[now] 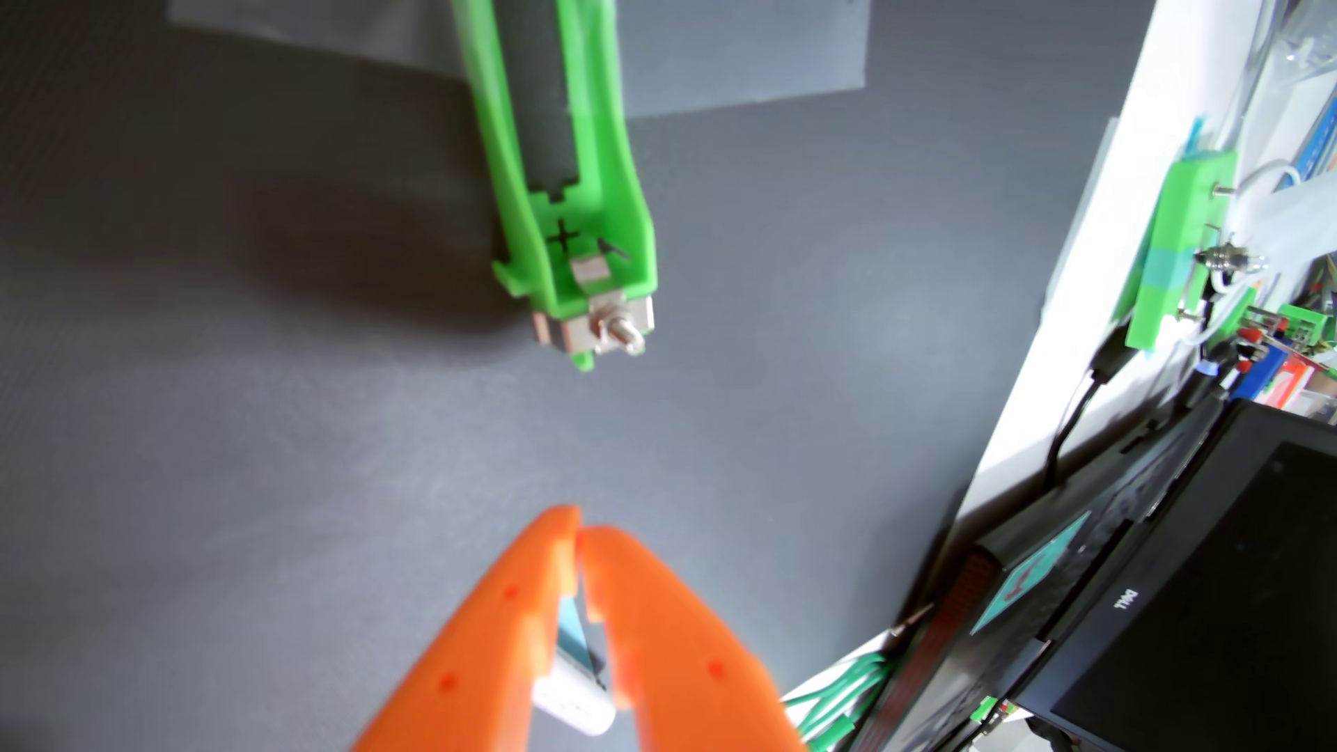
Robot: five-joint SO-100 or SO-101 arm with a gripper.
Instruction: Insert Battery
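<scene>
On the grey desk (217,434) a white and blue battery lies loose. My claw (581,535) is clenched, tips touching, empty at the tips. Ahead of it, apart, sits the green holder (622,238) with no battery in its channel. I judge seating not yet begun. A laptop (1194,578) sits right.

Electronics workbench: Dell laptop (1172,614), cables (1071,434), scattered components (1273,361).
</scene>
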